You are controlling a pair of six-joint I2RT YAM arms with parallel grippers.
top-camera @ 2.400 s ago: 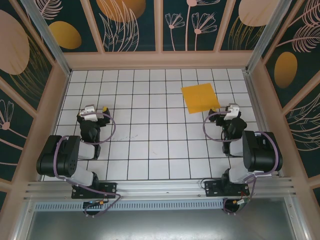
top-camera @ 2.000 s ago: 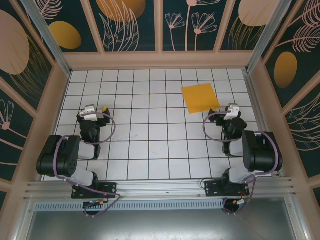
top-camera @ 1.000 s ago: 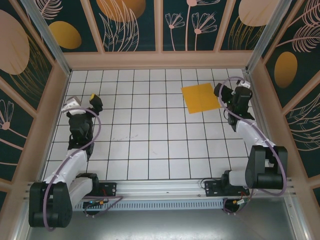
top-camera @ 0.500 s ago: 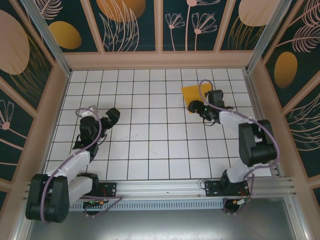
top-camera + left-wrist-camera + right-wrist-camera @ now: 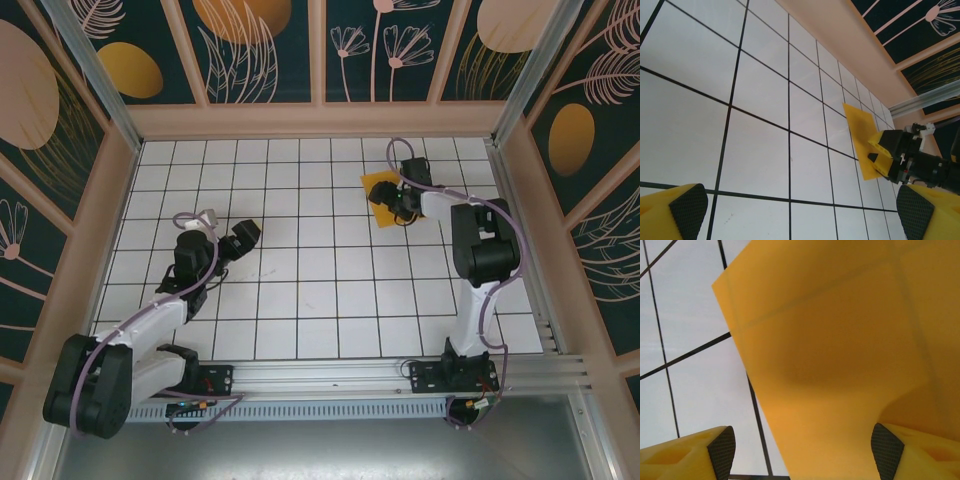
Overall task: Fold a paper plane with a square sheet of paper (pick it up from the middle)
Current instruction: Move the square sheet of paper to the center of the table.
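At far right of white grid table (image 5: 300,300), straddling thin orange-yellow square paper sheet (image 5: 840,340) w/ right gripper (image 5: 802,452), jaws parted; left gripper (image 5: 801,212) gaping, empty. Risking crumpling if pinching unevenly.

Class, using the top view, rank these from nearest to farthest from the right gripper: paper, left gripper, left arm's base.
1. Paper, directly under the right gripper, far right.
2. Left gripper, mid-table, left.
3. Left arm's base, near edge, left.
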